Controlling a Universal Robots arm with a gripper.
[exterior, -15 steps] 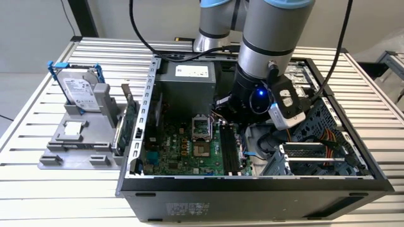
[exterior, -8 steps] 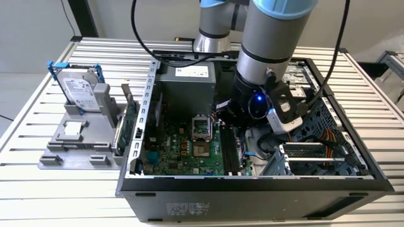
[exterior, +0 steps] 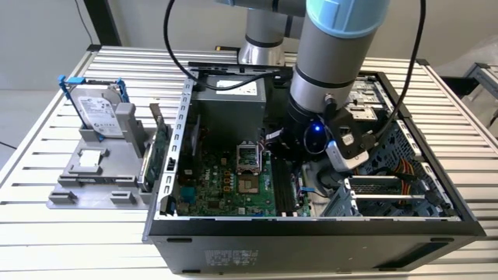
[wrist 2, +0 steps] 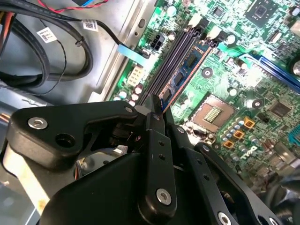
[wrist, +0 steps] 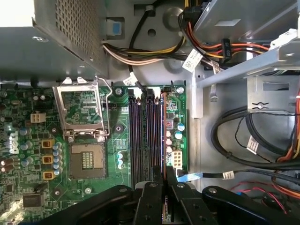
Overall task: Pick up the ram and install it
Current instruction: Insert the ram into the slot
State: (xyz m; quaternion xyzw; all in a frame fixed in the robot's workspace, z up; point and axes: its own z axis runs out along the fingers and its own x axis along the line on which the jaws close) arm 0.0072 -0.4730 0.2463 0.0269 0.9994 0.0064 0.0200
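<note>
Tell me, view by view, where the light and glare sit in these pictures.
Exterior view: even room light, a blue lamp glowing on the wrist above the gripper. Second wrist view: bright glare washes the motherboard by the ram. First wrist view: overexposed white corner beside the perforated grey housing.

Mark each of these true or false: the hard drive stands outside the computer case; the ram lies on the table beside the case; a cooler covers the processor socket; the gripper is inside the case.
1. The hard drive stands in a grey holder on the table, outside the computer case. True.
2. The ram lies on the table beside the case. False: the ram is inside the case, lined up along the memory slots on the motherboard.
3. A cooler covers the processor socket. False: the processor socket is bare, its contacts showing.
4. The gripper is inside the case, at one end of the ram. True.
</note>
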